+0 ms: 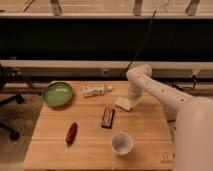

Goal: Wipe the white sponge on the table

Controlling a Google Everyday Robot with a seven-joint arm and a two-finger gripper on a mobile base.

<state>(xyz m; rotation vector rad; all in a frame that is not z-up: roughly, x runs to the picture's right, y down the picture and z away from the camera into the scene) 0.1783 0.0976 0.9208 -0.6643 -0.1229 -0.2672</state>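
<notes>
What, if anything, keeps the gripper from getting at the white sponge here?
Probably nothing, so likely yes. The gripper sits at the right edge of the white sponge on the table; the candy bar and plastic bottle lie apart, out of the way.

Readable text: none; no word, number or brand can be made out anywhere.
Gripper: lowered at the far right part of the table, beside the white sponge; neither shows any marking.
Dark logo: printed on the table's corner, well toward the camera from the gripper and slightly right of it; shape only, letters illegible.
Candy bar: near the gripper, toward the camera and on the green bowl's side; its dark wrapper carries pale print too small to read.
Plastic bottle: lying beyond the candy bar, between gripper and bowl; any label print unreadable.
</notes>
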